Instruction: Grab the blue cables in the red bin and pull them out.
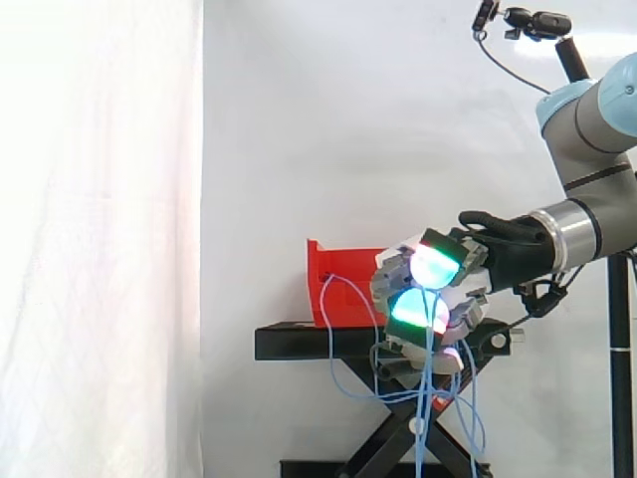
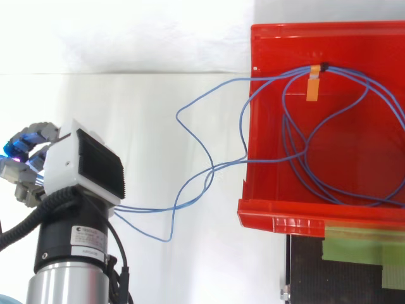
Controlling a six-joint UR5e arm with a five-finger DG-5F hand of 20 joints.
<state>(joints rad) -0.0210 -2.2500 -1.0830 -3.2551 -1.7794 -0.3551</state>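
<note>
The robot hand (image 1: 430, 299) hangs in open space beside the red bin (image 2: 297, 212), clenching blue cables (image 1: 426, 428) that trail over the bin's rim; loops lie inside.

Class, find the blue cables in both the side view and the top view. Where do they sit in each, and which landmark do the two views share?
Side view: the blue cables hang at lower middle, from the hand down past the black stand.
Top view: the blue cables coil at the right and trail left to the hand.
Shared landmark: the red bin.
</note>
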